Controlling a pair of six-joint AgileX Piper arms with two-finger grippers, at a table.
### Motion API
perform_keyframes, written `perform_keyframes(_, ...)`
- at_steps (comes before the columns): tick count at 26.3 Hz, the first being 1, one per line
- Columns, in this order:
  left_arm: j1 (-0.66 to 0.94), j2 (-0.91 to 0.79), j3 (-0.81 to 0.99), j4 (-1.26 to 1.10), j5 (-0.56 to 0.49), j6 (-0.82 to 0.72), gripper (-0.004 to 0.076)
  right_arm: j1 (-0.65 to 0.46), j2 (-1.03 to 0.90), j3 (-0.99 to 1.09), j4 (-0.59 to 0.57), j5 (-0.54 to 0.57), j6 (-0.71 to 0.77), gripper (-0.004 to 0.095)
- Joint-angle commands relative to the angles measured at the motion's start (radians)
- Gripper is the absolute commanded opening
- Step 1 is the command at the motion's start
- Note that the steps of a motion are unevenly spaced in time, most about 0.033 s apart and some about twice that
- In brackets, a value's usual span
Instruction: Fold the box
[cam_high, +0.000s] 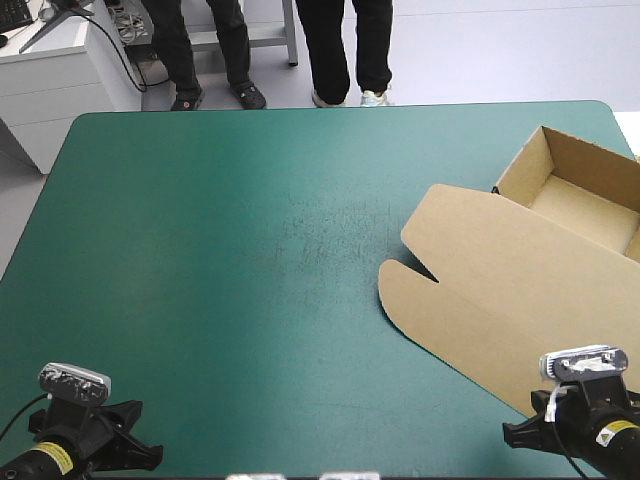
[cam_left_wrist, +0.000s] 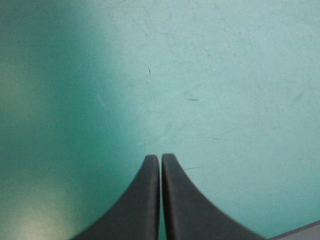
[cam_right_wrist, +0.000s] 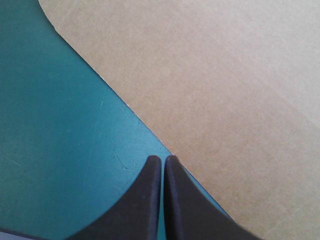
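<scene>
The brown box (cam_high: 520, 270) lies at the table's right side as an open tray with raised walls at the far right and its lid flat, the lid reaching toward the table's middle and front. My right gripper (cam_right_wrist: 163, 158) is shut with nothing in it, its tips over the teal-green cover just at the lid's front edge (cam_right_wrist: 210, 100). My left gripper (cam_left_wrist: 160, 157) is shut too, over bare cover near the front left corner, far from the box. In the high view both arms sit at the front corners, left (cam_high: 85, 440) and right (cam_high: 580, 425).
The teal-green cover (cam_high: 250, 230) stretches open across the left and middle of the table. The tray part of the box reaches the table's right edge.
</scene>
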Motion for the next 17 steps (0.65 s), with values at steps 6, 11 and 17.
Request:
perform_keyframes(6,-0.003,0.010,-0.024,-0.021,-0.054,-0.016,-0.0008,0.003,-0.043,0.039,0.010,-0.083,-0.027,0.0000)
perform_keyframes(11,-0.003,0.010,-0.024,-0.089,-0.054,-0.016,-0.0008,0.003,-0.043,0.039,0.008,-0.088,-0.027,0.0000)
perform_keyframes(17,-0.003,0.010,-0.024,-0.148,-0.054,-0.022,-0.0008,0.003,-0.043,0.039,0.006,-0.087,-0.027,0.0000)
